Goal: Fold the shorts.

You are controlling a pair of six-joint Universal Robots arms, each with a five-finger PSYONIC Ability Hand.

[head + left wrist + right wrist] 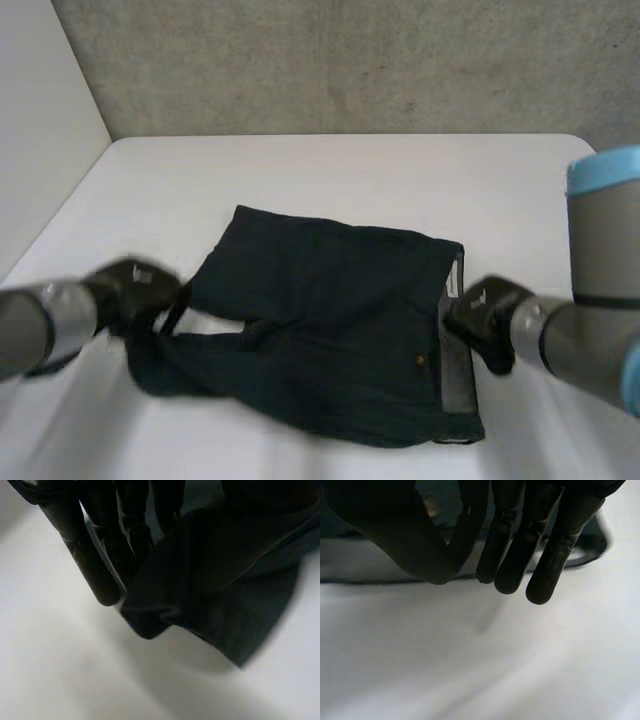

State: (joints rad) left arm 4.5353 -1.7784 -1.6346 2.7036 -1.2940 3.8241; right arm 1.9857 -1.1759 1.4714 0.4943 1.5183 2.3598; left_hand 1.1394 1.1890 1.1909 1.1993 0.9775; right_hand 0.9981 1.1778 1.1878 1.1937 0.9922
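Dark navy shorts (pixel 340 320) lie on the white table (pixel 350 170), waistband to the right and legs to the left. My left hand (pixel 130 285) is at the near leg's hem, which rises bunched off the table. In the left wrist view its fingers (pixel 100 555) and thumb are closed on a fold of the dark cloth (pixel 225 580). My right hand (pixel 485 310) is at the waistband's edge, where the grey inner lining shows. In the right wrist view its curled fingers (pixel 520 530) meet the thumb over the waistband (pixel 350 560).
A grey concrete wall stands behind the table's far edge. A pale wall runs along the table's left side. Bare white tabletop surrounds the shorts, with more of it on the far side.
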